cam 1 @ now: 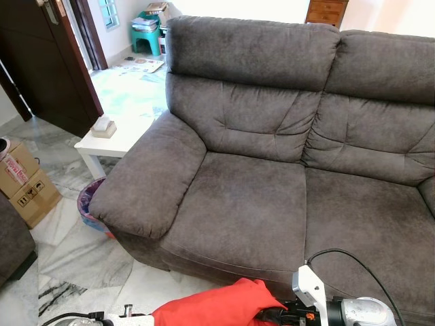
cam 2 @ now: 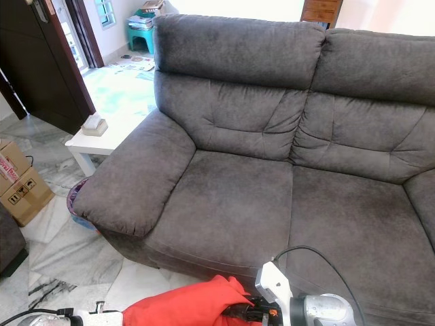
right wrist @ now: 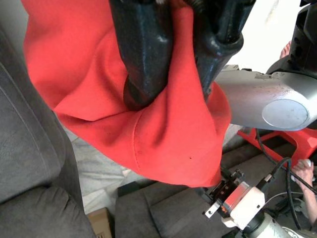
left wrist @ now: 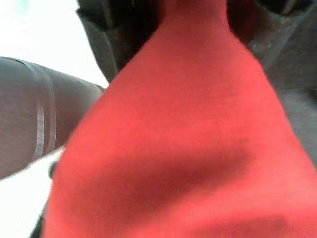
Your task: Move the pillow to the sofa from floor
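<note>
Red pillow held low in front of the grey sofa, just off the seat's front edge, between both arms. Right gripper clamped on a bunched corner of the pillow, fabric pinched between its black fingers. Left gripper at the pillow's other end, pressed against red cloth; fingers' state cannot be told. Beside the sofa's armrest, a white side table with a small box, a bin below, cardboard boxes on the marble floor.
</note>
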{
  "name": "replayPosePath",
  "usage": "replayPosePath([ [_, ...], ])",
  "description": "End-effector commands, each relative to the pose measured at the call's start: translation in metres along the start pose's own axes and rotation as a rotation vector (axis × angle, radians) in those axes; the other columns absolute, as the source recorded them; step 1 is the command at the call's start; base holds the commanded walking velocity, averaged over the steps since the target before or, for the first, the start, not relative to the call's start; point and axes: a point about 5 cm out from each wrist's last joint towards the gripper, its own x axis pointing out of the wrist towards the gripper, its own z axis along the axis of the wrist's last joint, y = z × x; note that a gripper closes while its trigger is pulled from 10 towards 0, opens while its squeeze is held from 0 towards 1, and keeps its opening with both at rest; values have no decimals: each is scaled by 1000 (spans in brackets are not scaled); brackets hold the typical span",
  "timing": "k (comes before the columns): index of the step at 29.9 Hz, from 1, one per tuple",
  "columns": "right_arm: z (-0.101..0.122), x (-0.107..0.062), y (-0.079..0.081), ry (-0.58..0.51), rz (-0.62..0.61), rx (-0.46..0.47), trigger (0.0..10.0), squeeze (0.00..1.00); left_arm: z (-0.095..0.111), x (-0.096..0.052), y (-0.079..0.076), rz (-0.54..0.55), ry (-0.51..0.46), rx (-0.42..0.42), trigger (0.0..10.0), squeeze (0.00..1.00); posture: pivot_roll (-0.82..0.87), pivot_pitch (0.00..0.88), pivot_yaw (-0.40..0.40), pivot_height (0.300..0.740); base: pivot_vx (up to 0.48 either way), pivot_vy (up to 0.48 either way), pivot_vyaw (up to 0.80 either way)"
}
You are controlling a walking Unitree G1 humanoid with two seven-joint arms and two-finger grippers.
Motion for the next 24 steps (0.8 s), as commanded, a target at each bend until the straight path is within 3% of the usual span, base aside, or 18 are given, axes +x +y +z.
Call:
replayPosePath([
  [1,17,5,0,-74,23,-65,10000,0,8,1,12,56,-37,11,0,0,3,96,8,740,0,0,0],
  [14,10,6,-5,-51,-51,-75,10000,0,31,4,26,179,-157,-28,0,0,4,91,17,740,0,0,0],
  [18,11,4,-19,-103,-225,-95,10000,0,50,7,49,369,-248,-166,0,0,6,82,21,740,0,0,0],
  [19,11,3,-22,-110,-275,-93,10000,0,53,6,59,466,-267,-220,0,0,7,81,21,740,0,0,0],
  [20,7,3,-27,-103,-356,-90,10000,0,57,3,74,625,-294,-345,0,0,3,75,17,740,0,0,0],
  [21,6,2,-28,-101,-374,-89,10000,0,57,3,76,659,-300,-377,0,0,3,75,17,740,0,0,0],
  [22,6,1,-31,-127,-440,-91,10000,0,59,0,84,746,-328,-473,8549,0,2,73,16,740,0,0,0],
  [23,6,1,-31,-127,-440,-91,10000,0,59,0,84,746,-328,-473,8549,0,2,73,16,740,0,0,0],
  [24,5,-1,-37,-175,-587,-62,10000,0,60,-2,92,844,-368,-616,10000,0,-4,70,19,740,0,0,0],
])
